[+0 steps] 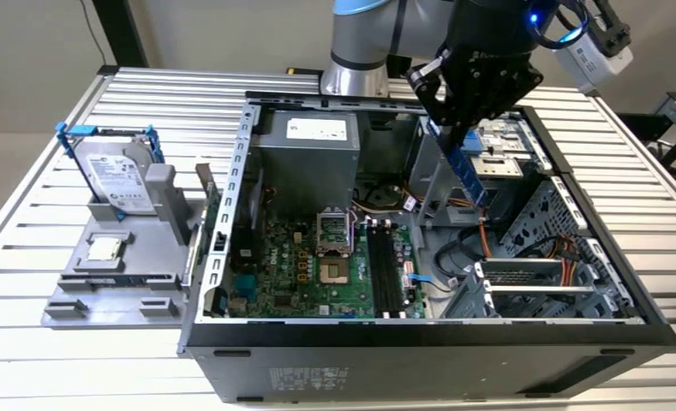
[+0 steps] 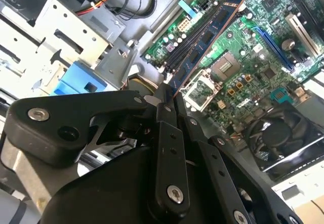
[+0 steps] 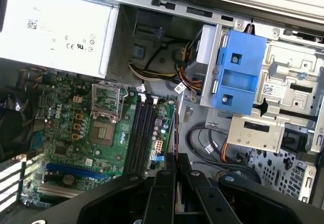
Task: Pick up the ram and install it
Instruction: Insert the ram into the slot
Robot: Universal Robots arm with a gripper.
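Where the two black fingers (image 3: 163, 188) come together, we see the gripper (image 1: 461, 127) closed narrow on one end of the ram (image 1: 473, 171), with only the board's thickness between the jaws. The stick hangs down from them at a slant, held in the air inside the open computer case (image 1: 429, 330); in the second wrist view the ram (image 2: 205, 39) shows its row of dark chips running away from the jaws, and in the first wrist view the ram (image 3: 175, 133) is edge-on, a thin line. Beyond its free end lie the long black memory slots (image 3: 140, 133) on the green motherboard (image 1: 303, 282), and in the exterior view we see the stick apart from them. Beside the slots, farther from the jaws, sits the square processor socket (image 3: 105, 130). A blue drive bracket (image 3: 240, 67) stands near the jaws on the other side. Well apart from the jaws, outside the case, a hard drive (image 1: 121, 175) in a blue frame stands upright on a grey holder (image 1: 121, 274) on the slatted table (image 1: 29, 360).
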